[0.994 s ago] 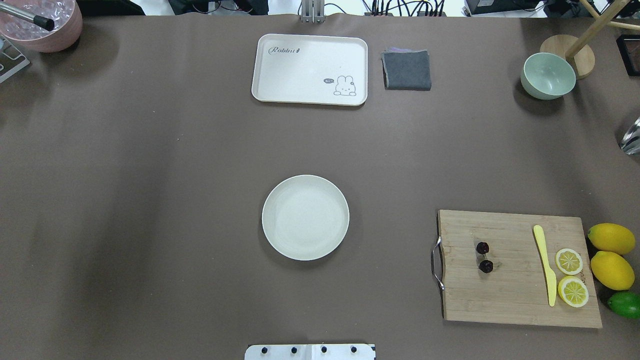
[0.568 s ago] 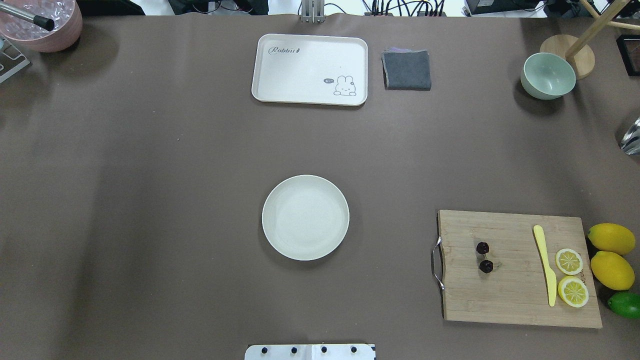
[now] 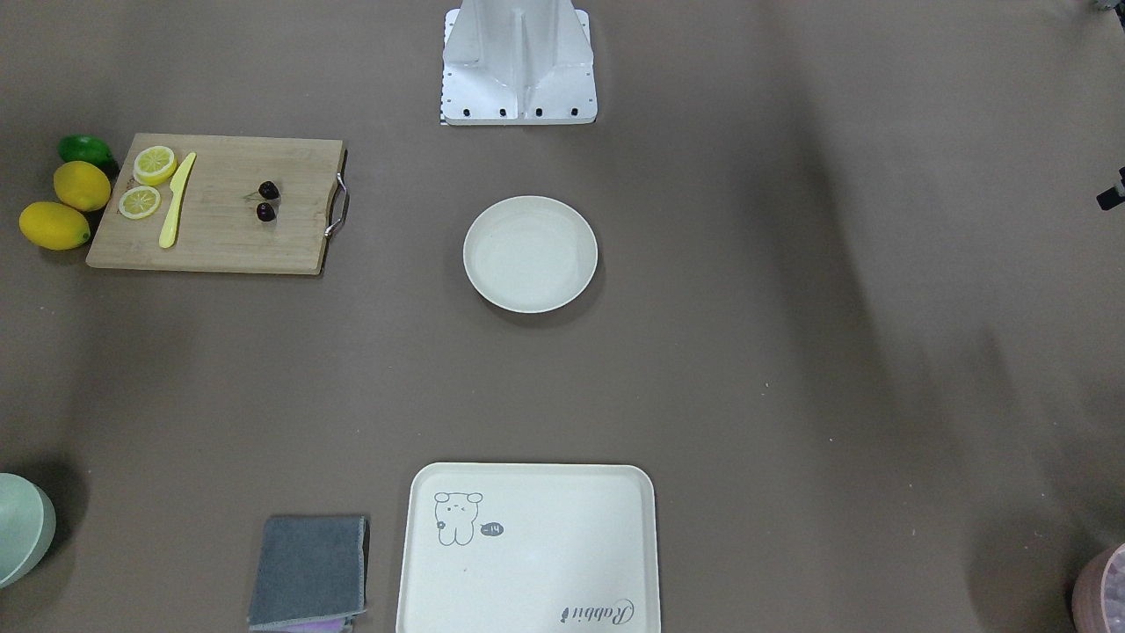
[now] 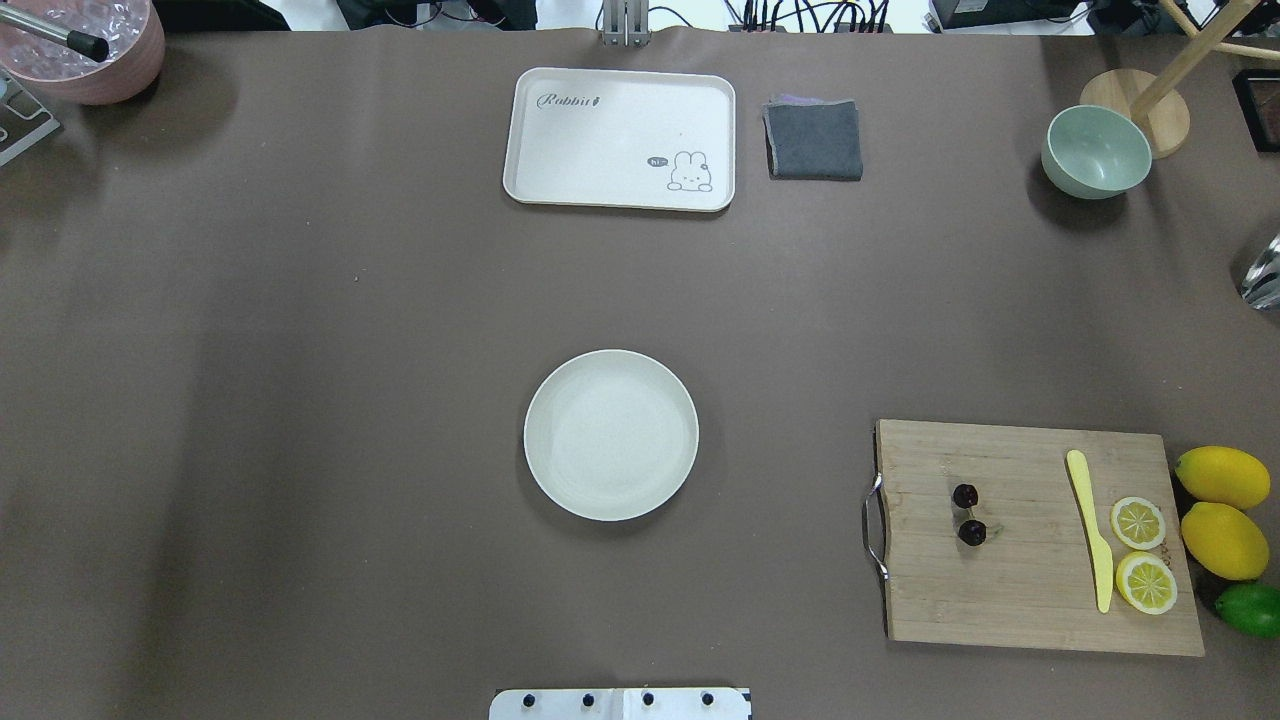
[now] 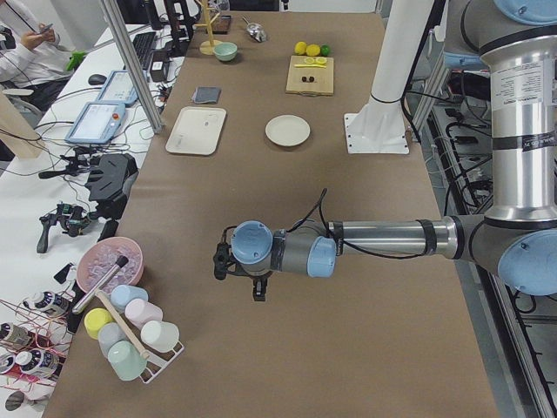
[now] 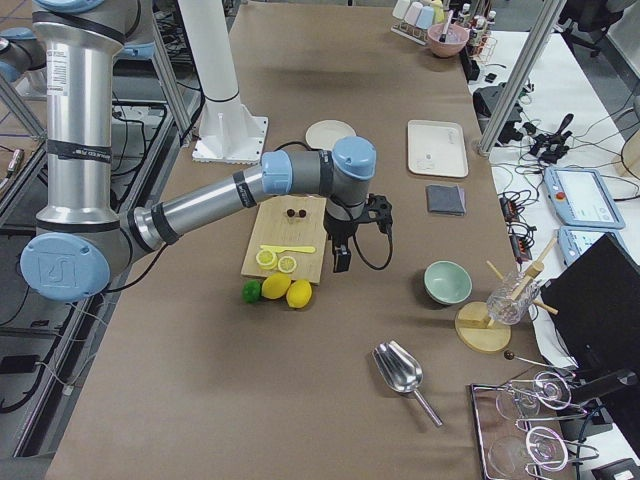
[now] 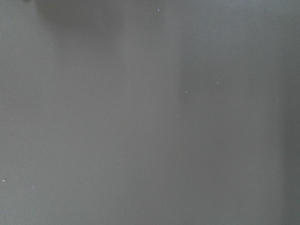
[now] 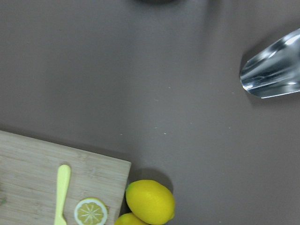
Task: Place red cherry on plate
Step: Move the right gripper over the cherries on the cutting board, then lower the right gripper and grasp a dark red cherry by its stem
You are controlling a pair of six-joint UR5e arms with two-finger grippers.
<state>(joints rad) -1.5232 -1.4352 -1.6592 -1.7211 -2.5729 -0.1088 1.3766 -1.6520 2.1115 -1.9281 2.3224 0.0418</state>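
Note:
The red cherry (image 4: 965,495), two tiny dark fruits on one stem, lies on the wooden cutting board (image 4: 1030,590) at the right, also seen as the cherry (image 3: 268,190) from the front. The plate (image 4: 611,435) sits bare at the table's middle, well left of the board. Neither arm shows in the overhead view. My right gripper (image 6: 342,262) hangs past the board's outer edge near the lemons, apart from the cherry (image 6: 296,212). My left gripper (image 5: 258,294) hovers over bare table far from the plate (image 5: 287,131). Both are open.
A yellow knife (image 4: 1090,530), two lemon slices (image 4: 1138,522), two lemons (image 4: 1222,478) and a lime (image 4: 1250,610) crowd the board's right end. At the far side are a rabbit tray (image 4: 620,138), grey cloth (image 4: 814,140), green bowl (image 4: 1096,152) and metal scoop (image 8: 274,70).
Nothing on the table has moved; only faint shadows on the table have shifted.

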